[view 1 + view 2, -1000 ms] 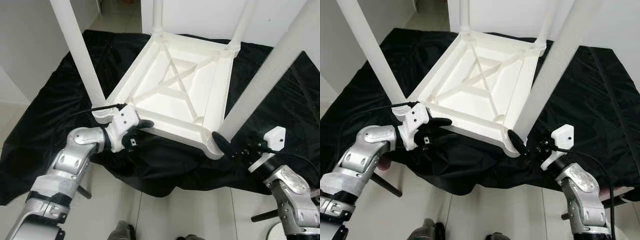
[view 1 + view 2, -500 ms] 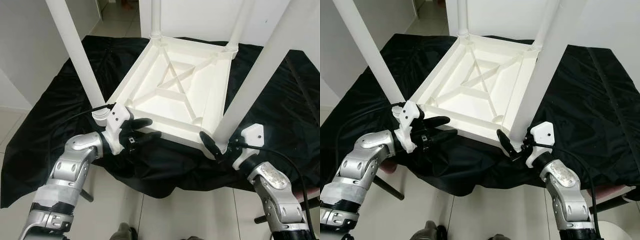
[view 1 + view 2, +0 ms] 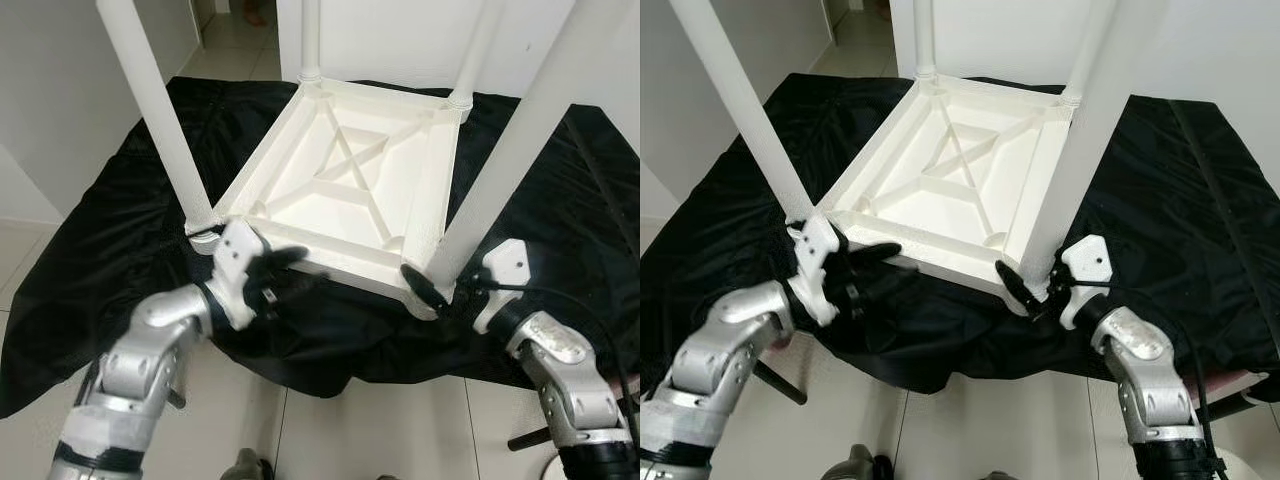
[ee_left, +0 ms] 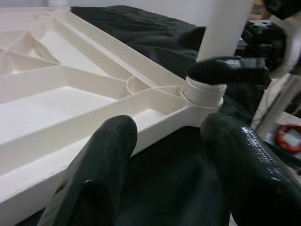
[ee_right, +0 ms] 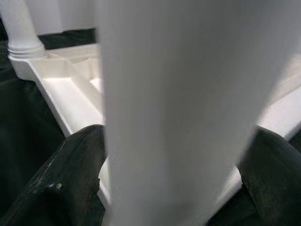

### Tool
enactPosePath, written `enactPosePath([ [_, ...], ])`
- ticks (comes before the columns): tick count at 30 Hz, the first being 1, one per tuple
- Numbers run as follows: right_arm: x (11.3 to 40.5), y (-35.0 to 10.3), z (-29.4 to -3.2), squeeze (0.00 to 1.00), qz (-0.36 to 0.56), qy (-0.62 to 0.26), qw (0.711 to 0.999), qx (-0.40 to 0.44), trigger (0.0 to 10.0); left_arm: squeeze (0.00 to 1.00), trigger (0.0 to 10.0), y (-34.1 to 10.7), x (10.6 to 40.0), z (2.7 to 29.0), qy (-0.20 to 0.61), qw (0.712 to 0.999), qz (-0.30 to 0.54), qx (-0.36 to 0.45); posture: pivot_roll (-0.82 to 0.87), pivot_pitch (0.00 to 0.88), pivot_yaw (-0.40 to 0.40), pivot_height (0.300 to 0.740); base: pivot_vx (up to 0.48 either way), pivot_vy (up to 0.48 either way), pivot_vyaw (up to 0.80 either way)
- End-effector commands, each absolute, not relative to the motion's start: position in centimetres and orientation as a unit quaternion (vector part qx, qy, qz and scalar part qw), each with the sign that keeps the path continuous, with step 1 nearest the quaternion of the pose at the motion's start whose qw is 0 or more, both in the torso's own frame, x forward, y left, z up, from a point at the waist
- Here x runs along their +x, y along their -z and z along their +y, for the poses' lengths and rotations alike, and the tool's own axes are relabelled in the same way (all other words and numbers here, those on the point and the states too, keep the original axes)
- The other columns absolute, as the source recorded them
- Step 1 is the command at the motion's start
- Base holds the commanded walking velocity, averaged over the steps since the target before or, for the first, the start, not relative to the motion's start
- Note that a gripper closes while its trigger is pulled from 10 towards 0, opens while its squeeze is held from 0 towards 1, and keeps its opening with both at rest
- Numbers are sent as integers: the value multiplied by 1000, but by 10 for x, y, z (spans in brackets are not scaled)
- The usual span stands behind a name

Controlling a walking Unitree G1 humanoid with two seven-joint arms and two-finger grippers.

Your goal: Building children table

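Black cloth (image 3: 120, 240) spread over raised work table, upturned white table (image 3: 350, 190) on it, left gripper (image 3: 285, 270) parted beside near rim, right gripper (image 3: 1025, 295) straddling near-right leg (image 3: 500, 170), grip unclear.
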State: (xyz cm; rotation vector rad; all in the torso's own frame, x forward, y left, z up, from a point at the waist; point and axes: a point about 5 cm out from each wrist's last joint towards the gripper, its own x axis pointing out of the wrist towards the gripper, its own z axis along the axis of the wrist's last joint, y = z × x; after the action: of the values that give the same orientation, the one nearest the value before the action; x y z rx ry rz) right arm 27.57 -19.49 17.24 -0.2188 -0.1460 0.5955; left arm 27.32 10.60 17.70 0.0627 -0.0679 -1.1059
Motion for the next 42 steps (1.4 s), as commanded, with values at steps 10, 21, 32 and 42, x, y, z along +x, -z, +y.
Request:
enactPosePath([
  [10,282,-162,-197,0,-43,-322,939,-110,0,0,10000,-173,250,72,598,800,-16,45,-61,58,17,740,0,0,0],
  [21,282,-158,-201,0,-30,-299,949,-91,10000,0,10000,-177,250,66,582,812,-19,37,-58,53,14,740,0,0,0],
  [32,281,-150,-193,0,-25,-193,979,-61,10000,0,10000,-178,255,64,555,830,-21,52,-55,48,13,740,0,0,0],
  [42,269,-149,-175,0,-27,-33,999,-2,10000,0,10000,-180,266,63,531,845,-31,56,-67,44,14,740,0,0,0],
])
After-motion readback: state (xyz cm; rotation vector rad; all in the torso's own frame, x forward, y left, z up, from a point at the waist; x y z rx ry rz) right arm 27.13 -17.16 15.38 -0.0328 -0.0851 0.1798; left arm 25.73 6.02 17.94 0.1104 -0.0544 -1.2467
